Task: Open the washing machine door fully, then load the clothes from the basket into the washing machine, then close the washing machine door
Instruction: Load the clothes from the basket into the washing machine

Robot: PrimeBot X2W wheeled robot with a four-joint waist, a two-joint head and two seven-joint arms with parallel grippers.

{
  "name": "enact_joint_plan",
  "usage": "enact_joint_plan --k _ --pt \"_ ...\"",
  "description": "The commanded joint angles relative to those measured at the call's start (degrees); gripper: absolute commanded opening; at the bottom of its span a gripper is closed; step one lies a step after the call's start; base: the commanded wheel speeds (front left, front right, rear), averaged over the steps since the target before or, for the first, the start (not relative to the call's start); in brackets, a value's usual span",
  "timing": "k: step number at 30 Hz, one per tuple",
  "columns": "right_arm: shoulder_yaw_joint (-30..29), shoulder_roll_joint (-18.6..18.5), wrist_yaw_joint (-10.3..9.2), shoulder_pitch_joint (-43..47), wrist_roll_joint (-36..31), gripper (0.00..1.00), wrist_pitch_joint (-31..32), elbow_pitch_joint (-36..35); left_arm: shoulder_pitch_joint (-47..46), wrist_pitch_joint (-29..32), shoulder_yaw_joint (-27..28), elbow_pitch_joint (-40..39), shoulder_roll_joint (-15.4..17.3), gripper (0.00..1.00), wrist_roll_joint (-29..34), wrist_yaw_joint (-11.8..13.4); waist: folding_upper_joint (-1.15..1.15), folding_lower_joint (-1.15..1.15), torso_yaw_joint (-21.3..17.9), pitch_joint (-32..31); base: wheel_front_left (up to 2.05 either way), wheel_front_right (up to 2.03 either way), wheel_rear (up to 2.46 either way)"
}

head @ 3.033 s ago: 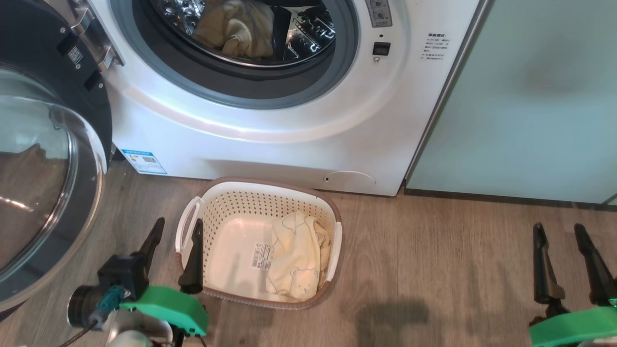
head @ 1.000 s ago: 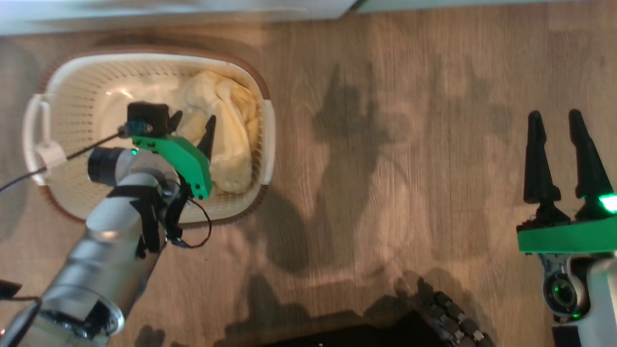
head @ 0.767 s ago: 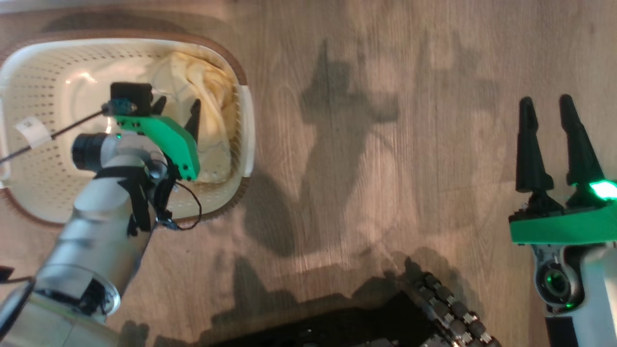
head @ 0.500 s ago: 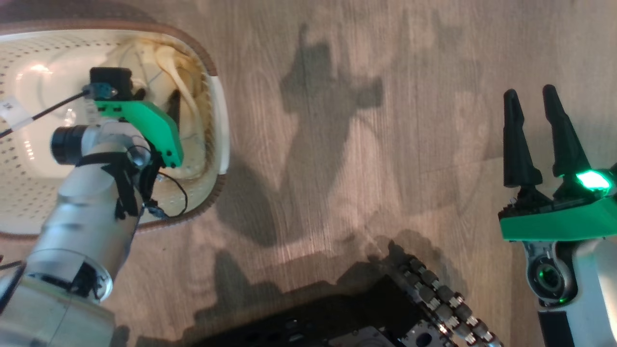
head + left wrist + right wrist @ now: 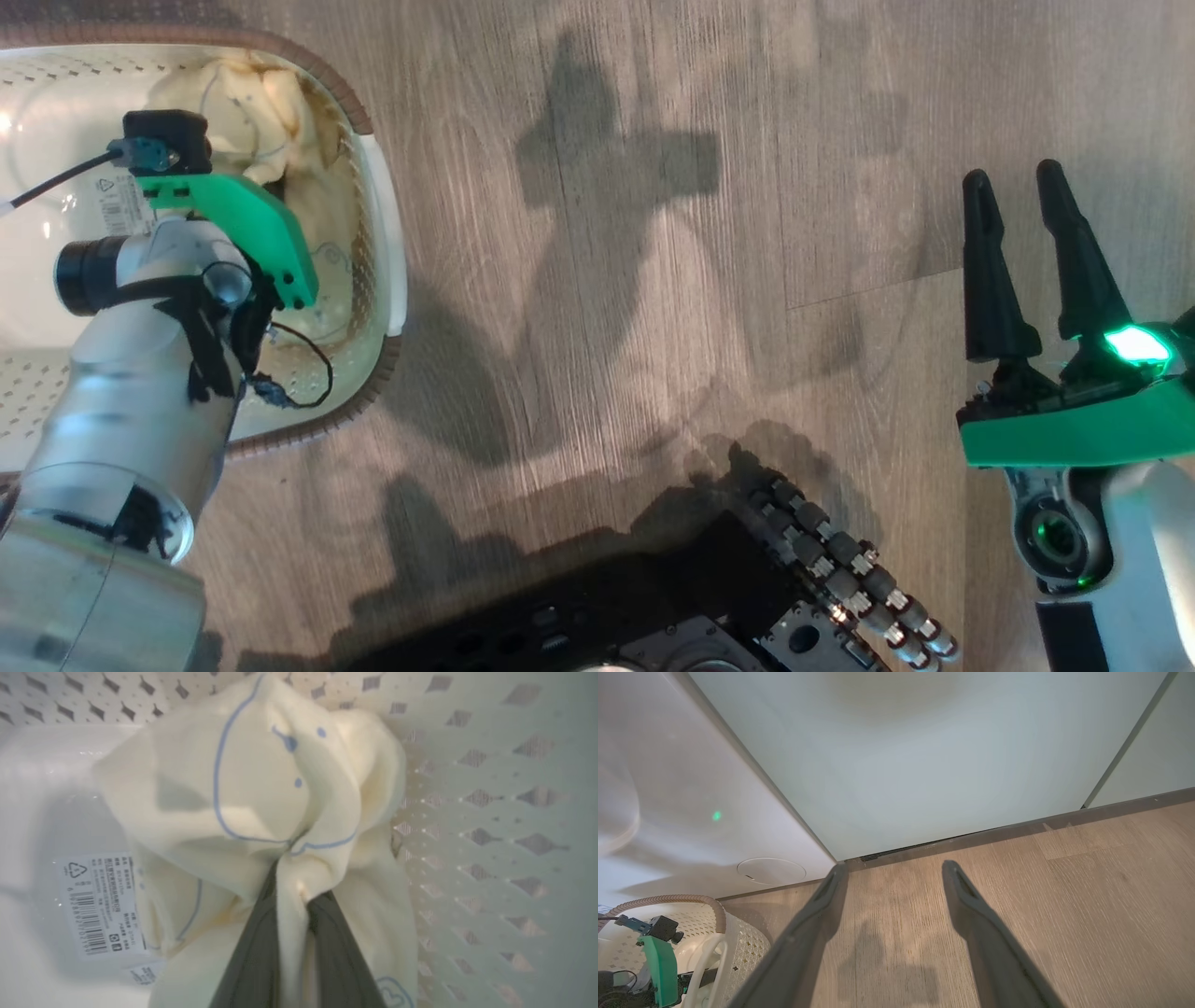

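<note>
Pale yellow cloth is bunching between the two dark fingers of our left gripper (image 5: 296, 886), which we are pressing together on a fold of the clothes (image 5: 261, 788), right under a blue-outlined bear face (image 5: 280, 765). The garment is lying inside the basket (image 5: 490, 812), heaped against its perforated side wall. The printed label (image 5: 96, 903) on the basket's bottom is showing just beside the cloth.

In the head view our left arm (image 5: 131, 401) is reaching down into the basket, which is standing on the wooden floor (image 5: 653, 327) at the upper left. We are holding our right gripper (image 5: 1013, 177) over bare floor, well apart from the basket, its jaws standing apart with nothing between them.

In the right wrist view those fingers are pointing toward the foot of the washing machine (image 5: 668, 812) and the pale green cabinet panel (image 5: 924, 756) beside it. The basket is sitting just in front of the machine's white front.
</note>
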Motion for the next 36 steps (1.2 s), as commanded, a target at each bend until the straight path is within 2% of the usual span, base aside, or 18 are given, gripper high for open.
enact_joint_plan --k 1,6,25,28,36 --pt "0.6 -0.7 -0.16 0.9 0.4 1.00 -0.5 -1.4 0.6 0.3 0.6 0.1 1.3 0.00 -0.4 0.4 0.00 0.00 0.1 0.0 0.00 0.00 0.00" --pt "-0.2 -0.7 -0.16 0.7 0.3 1.00 -0.5 -1.5 0.4 -0.7 0.6 0.5 0.7 0.00 -0.7 1.0 0.00 0.00 1.4 -0.4 0.00 0.00 0.00" --pt "-4.8 -0.7 -0.16 1.4 -4.1 1.00 -0.5 -1.3 3.8 -8.5 -1.2 -1.6 -2.8 0.00 -0.1 -1.1 0.00 0.00 10.5 -8.2 0.00 0.00 0.00" --pt "-5.6 -0.7 -0.16 1.8 -5.3 1.00 -0.5 -1.2 5.1 -8.8 -1.0 -4.0 -2.6 0.00 0.6 -0.9 0.00 0.00 12.1 -10.2 0.00 0.00 0.00" --pt "-8.3 -0.7 -0.16 3.9 -8.7 1.00 -0.5 -1.0 12.4 -8.9 3.8 -19.3 -1.2 0.00 4.5 2.4 0.00 0.00 16.0 -15.7 0.00 0.00 0.00"
